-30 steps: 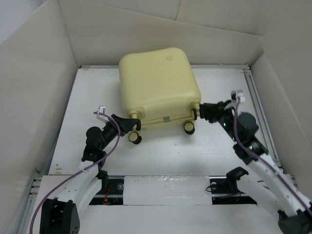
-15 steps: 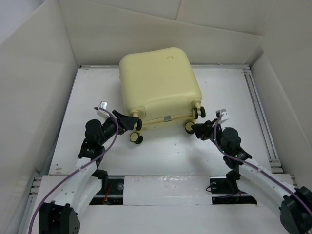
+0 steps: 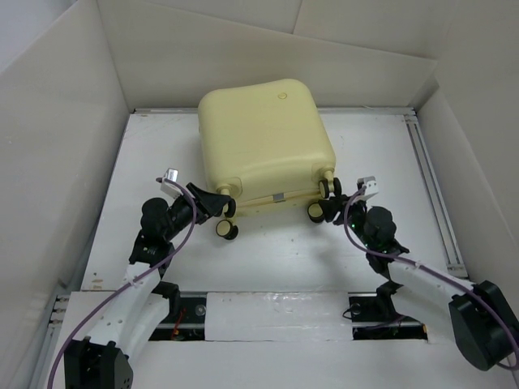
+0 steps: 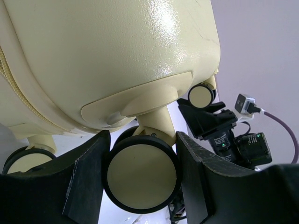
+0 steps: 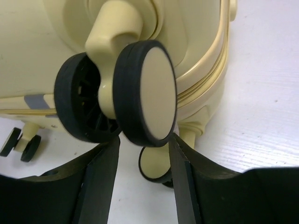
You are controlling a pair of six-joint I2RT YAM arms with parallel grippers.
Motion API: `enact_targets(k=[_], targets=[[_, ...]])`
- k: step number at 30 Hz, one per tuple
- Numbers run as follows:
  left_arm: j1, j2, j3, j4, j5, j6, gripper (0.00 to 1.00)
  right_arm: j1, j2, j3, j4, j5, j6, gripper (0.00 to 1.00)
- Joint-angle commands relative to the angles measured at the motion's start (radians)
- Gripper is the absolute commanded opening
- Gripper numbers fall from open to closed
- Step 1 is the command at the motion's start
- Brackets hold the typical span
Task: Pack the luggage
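The luggage (image 3: pixel 263 142) lay shut and flat on the desk (image 3: pixel 276 251), towards the far middle, with its wheeled end turned to my bases. That put the casters closest to me and the smooth shell out of easy reach, which I judge is why I had gone for the wheels.

My left jaws were closed around the left corner caster (image 4: pixel 142 175). The wheel filled the gap between them, and its black tread appeared to touch the left fingers (image 4: pixel 88 177) on both sides. I held it by its stem side, where a pull should drag the case instead of slipping off the rounded plastic.

My right jaws stood open under the right corner caster (image 5: pixel 149 93). The wheel sat just at the tips of the right fingers (image 5: pixel 100 182), only partly entered and not pinched.

With the lid shut and nothing packed, I judged the task barely begun. A grip on both corners would let me turn the case without it twisting.
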Motion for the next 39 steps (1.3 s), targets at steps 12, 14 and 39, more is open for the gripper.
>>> enact_targets(k=[12, 14, 39], targets=[[-0.006, -0.077, 0.109, 0.255, 0.116, -0.053, 0.00, -0.114, 0.277, 0.011, 0.426, -0.203, -0.050, 0.54], [-0.006, -0.068, 0.109, 0.255, 0.116, -0.044, 0.00, -0.123, 0.311, 0.032, 0.435, -0.248, -0.060, 0.54], [-0.006, 0.024, 0.049, 0.396, 0.159, -0.093, 0.00, 0.424, 0.270, -0.008, 0.471, 0.296, 0.084, 0.00]])
